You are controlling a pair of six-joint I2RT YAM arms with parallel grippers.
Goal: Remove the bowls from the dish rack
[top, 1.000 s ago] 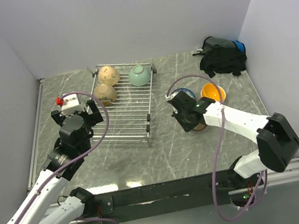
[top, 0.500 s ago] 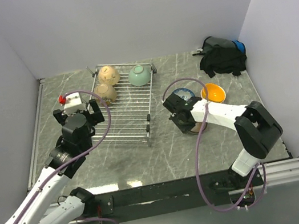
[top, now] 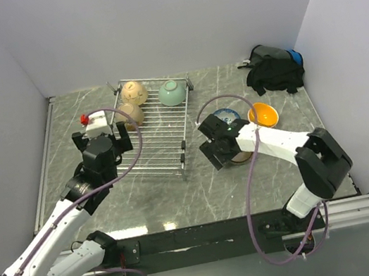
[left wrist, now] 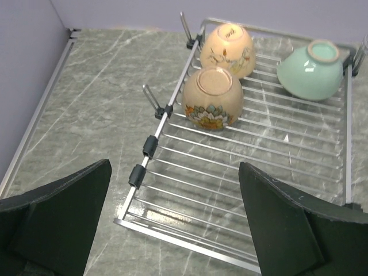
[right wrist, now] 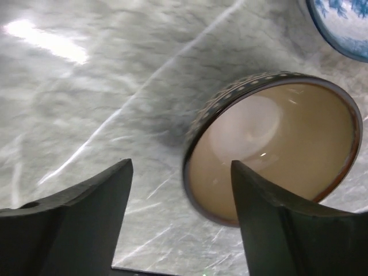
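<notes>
The dish rack (top: 161,146) lies at the back left of the table. At its far end stand three upturned bowls: a tan one (top: 134,91), a tan flowered one (top: 128,112) and a pale green one (top: 171,93). My left gripper (top: 102,135) hovers open over the rack's near left edge (left wrist: 144,172), nothing between its fingers (left wrist: 63,218). My right gripper (top: 216,148) stands open beside a dark brown bowl (right wrist: 276,149), which sits upright on the table with its near rim between the fingers. A white-and-blue bowl (top: 226,115) and an orange bowl (top: 263,115) stand just behind it.
A black bag (top: 274,68) lies in the back right corner. White walls close in the table at the back and on both sides. A metal strip (top: 44,162) runs along the foot of the left wall.
My right gripper has opened and let go of the dark brown bowl, which now rests on the table. My left gripper has barely moved.
</notes>
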